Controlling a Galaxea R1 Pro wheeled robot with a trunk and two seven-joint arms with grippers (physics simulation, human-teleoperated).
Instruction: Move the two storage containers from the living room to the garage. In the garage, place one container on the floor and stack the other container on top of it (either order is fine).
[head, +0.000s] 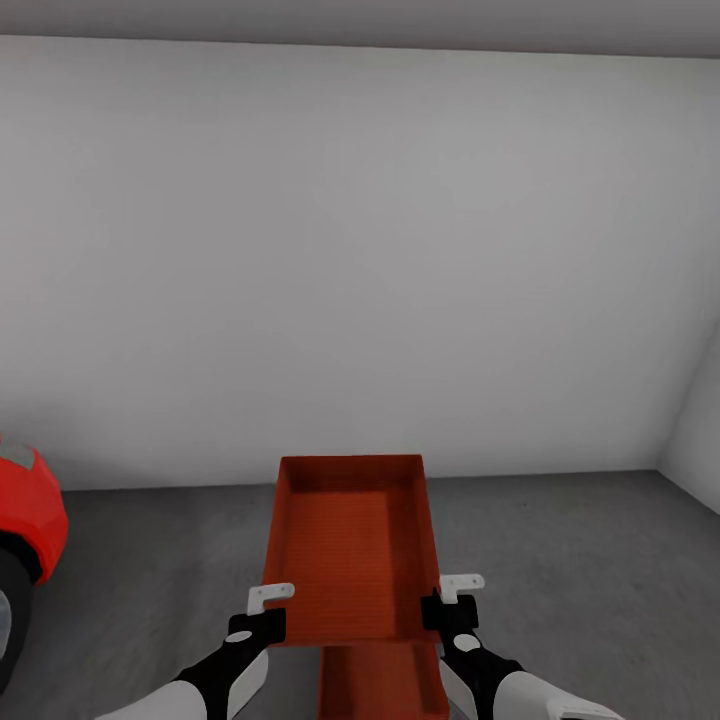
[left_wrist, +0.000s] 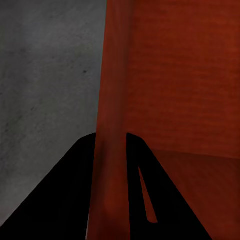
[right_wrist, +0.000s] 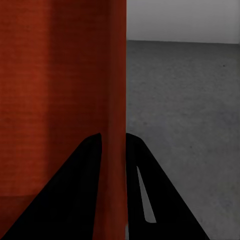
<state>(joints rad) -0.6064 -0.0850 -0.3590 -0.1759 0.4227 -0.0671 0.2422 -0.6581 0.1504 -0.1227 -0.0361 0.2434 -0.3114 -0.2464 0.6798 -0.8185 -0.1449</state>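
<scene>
Red-orange upper container (head: 350, 545), its side walls clamped by left tool (head: 262, 612) and right tool (head: 452, 597), needs squaring over the lower container (head: 385, 685) before a level descent.

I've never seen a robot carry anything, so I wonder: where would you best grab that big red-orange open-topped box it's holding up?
By its two long side walls, one arm from each side. The red-orange open-topped box has thin, low, upright walls that fit between two fingers, as here: the left gripper pinches the left wall and the right gripper the right wall, both near the robot's end.
</scene>
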